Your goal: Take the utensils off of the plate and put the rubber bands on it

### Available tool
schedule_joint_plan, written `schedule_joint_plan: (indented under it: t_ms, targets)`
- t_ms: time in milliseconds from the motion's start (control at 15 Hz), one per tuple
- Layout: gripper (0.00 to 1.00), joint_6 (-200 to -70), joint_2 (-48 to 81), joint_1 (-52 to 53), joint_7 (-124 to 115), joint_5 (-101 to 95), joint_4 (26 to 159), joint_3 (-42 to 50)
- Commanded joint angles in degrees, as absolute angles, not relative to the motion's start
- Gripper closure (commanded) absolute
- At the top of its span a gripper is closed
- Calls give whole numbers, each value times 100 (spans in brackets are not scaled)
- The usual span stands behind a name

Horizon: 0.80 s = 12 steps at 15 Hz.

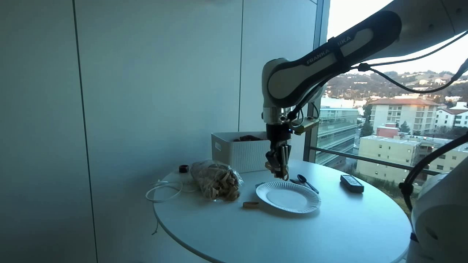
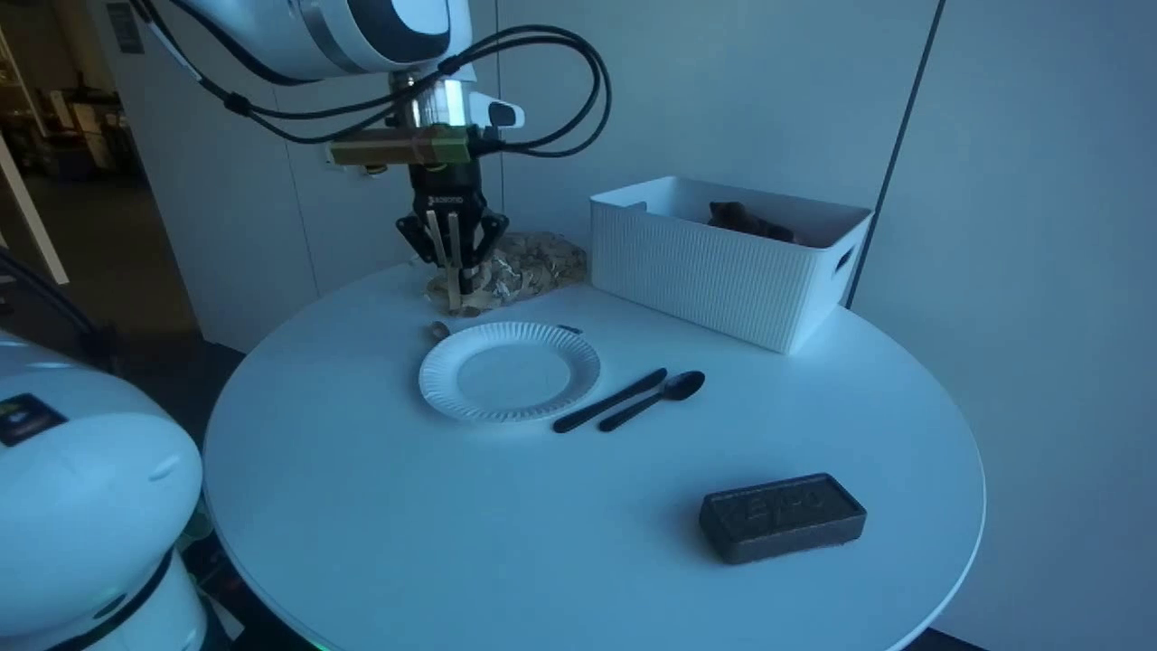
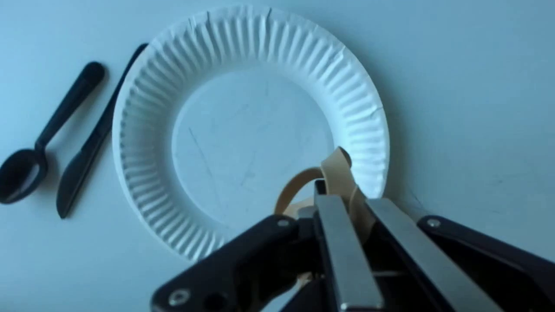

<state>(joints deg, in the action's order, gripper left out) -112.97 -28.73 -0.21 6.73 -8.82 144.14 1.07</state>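
A white paper plate [image 1: 289, 199] lies on the round table; it also shows in an exterior view [image 2: 515, 378] and the wrist view [image 3: 251, 121]. My gripper [image 3: 351, 199] is shut on tan rubber bands [image 3: 340, 173], held above the plate's edge. The gripper shows in both exterior views [image 1: 281, 176] [image 2: 459, 303]. A black knife [image 3: 93, 143] and a black spoon [image 3: 21, 173] lie on the table beside the plate, the knife's handle end at the rim. A dark piece [image 2: 569, 328] shows at the plate's far edge; I cannot tell what it is.
A clear bag of rubber bands [image 1: 221, 182] lies left of the plate, with a loose tan band [image 1: 251, 205] between. A white bin [image 2: 696, 280] stands at the back. A dark block [image 2: 783, 517] lies on the table. A white cord [image 1: 164, 199] hangs at the table's edge.
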Motion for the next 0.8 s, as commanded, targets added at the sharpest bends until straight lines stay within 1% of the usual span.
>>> schedule_joint_plan:
  t_ms: [0,400,467,533,600,733]
  targets:
    - [90,-11350,-2695,-214,552,-805,14516,328]
    - [89,-11630,-1992,-334,720,-622,14470,652]
    - [64,-11688,-1920,-332,747,-566,14445,687]
    - [63,-11751,-1864,-329,778,-500,14447,720]
    - [58,-11794,-1826,-338,774,-486,14452,725]
    - [42,-11841,-1824,-347,757,-445,14479,721]
